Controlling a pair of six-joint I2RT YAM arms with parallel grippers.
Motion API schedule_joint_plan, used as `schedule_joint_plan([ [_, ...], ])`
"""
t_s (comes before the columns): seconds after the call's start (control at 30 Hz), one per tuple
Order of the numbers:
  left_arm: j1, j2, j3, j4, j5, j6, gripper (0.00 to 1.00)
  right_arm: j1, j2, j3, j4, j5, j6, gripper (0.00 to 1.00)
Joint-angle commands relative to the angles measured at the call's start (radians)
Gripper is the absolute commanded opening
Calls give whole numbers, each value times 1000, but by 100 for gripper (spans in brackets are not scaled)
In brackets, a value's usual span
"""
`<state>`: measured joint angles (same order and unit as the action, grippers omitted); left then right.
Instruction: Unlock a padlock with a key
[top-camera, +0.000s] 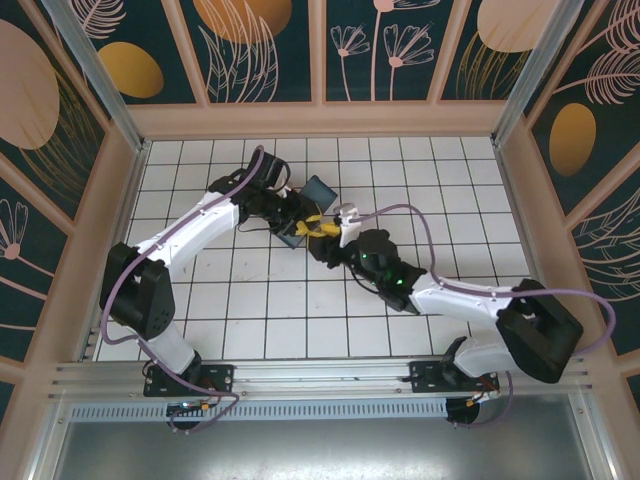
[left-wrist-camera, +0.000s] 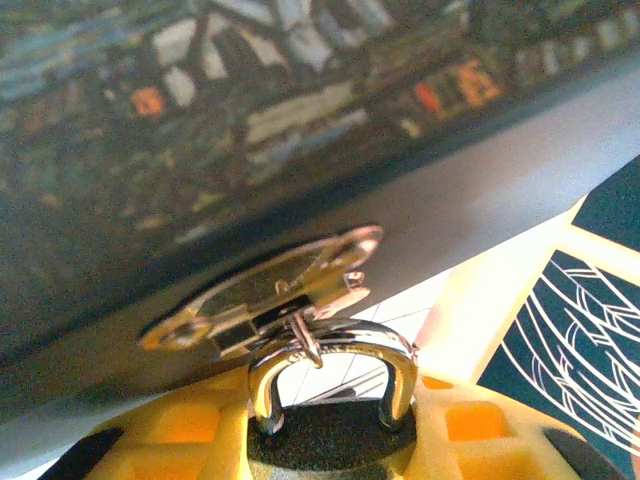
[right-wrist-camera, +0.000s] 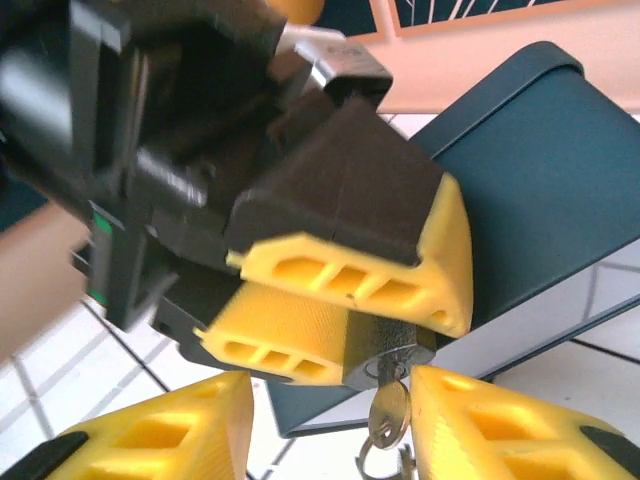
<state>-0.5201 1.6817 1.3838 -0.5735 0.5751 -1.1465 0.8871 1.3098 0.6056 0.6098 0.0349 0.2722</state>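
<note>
The small dark padlock (right-wrist-camera: 392, 352) is clamped between the yellow fingers (right-wrist-camera: 352, 272) of my left gripper (top-camera: 306, 222), which is shut on it. Its silver shackle (left-wrist-camera: 332, 343) passes through the metal hasp (left-wrist-camera: 268, 292) of the dark blue box (right-wrist-camera: 540, 180). A brass-coloured key (right-wrist-camera: 388, 408) sits in the padlock's keyhole and hangs down with its ring. My right gripper (right-wrist-camera: 330, 430) is open, one yellow finger (right-wrist-camera: 150, 432) far to the key's left and the other close on its right, neither pressing it.
The blue box (top-camera: 318, 190) stands on the white tiled floor (top-camera: 450, 180) near the back centre, with both arms meeting at its front. Wooden-framed patterned walls (top-camera: 330, 50) enclose the floor on three sides.
</note>
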Motion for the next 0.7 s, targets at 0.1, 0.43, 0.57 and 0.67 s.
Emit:
schedule_joint_plan([
  [0.1, -3, -14, 71, -7, -82, 111, 14, -156, -182, -67, -120, -236, 194, 47],
  [0.43, -3, -28, -3, 109, -20, 44, 14, -239, -26, -86, 228, -403, 545, 37],
  [0.57, -3, -25, -6, 107, -22, 40, 14, -185, 61, -58, 315, -389, 568, 38],
  [0.67, -3, -31, -10, 114, -21, 31, 14, -161, 99, -47, 325, -355, 562, 40],
])
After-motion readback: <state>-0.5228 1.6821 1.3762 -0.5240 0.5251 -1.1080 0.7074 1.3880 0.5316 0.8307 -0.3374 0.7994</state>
